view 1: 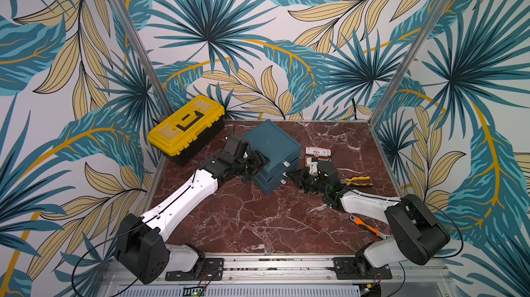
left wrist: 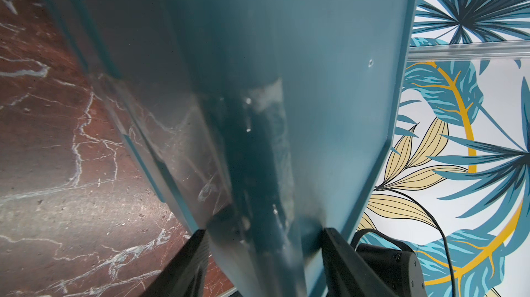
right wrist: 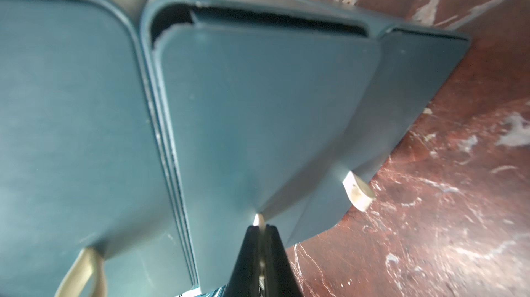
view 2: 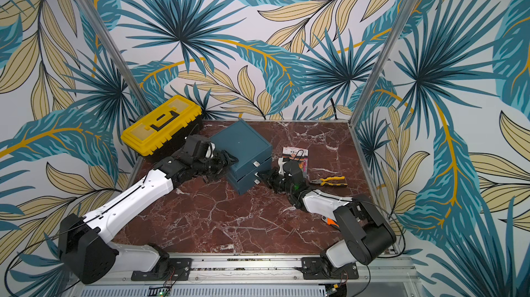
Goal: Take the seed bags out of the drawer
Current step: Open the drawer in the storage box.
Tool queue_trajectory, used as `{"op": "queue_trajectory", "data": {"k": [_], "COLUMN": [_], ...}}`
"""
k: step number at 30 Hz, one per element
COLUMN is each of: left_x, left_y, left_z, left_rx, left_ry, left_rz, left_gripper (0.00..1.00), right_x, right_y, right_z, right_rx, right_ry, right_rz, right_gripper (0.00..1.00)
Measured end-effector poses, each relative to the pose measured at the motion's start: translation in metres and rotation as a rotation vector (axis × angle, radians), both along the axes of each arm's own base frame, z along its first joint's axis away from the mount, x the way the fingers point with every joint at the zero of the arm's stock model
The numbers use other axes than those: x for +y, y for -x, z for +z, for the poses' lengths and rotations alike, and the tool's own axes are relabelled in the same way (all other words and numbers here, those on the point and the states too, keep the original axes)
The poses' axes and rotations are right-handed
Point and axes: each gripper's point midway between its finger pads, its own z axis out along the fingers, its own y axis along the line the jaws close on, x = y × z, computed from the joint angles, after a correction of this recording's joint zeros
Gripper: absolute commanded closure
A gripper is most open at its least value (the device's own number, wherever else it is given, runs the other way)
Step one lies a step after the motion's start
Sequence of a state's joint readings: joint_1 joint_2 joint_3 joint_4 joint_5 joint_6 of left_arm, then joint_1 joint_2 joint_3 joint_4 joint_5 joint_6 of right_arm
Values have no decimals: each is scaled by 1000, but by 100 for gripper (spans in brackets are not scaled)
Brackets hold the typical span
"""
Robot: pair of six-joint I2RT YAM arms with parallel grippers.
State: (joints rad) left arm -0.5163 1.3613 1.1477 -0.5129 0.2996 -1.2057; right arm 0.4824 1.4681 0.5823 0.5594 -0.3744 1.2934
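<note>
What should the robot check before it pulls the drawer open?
1. Right fingers pinching the cream pull tab: ok.
2. Left fingers clamping the drawer box steady: ok.
3. Drawer free to slide, with a gap at its edge: ok.
4. Seed bags on the table clear of the sliding drawer: cannot tell, they lie close beside the box.
5. More bags inside this drawer: cannot tell, the inside is hidden.

Both top views are bright, evenly lit and sharp, with only soft, faint shadows on the table (view 1: 258,224). Both wrist views are dimmer; the cabinet (left wrist: 315,51) and drawer (right wrist: 258,123), close to the lens, are blurred and sheened with reflections.
</note>
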Motion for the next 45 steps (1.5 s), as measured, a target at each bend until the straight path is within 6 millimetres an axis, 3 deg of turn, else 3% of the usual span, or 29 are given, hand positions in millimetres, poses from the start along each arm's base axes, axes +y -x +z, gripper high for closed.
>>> {"op": "queue_trajectory", "data": {"k": [11,21,45], "left_x": [1,2,3], "left_y": [0,1,1], "left_z": [0,0,0], "left_rx": [0,-6,-12], "left_ry": [2,4,7], "left_rz": [4,12,21], "left_gripper": [34,34,34], "right_x": [-20,-39,-67], "right_y": [31,60,91], "right_z": [10,-7,-10], "right_rx": [7,77,107], "right_ry": [58,141,173], "right_rz": [-3,4,-21], "right_gripper": [100,100,100]}}
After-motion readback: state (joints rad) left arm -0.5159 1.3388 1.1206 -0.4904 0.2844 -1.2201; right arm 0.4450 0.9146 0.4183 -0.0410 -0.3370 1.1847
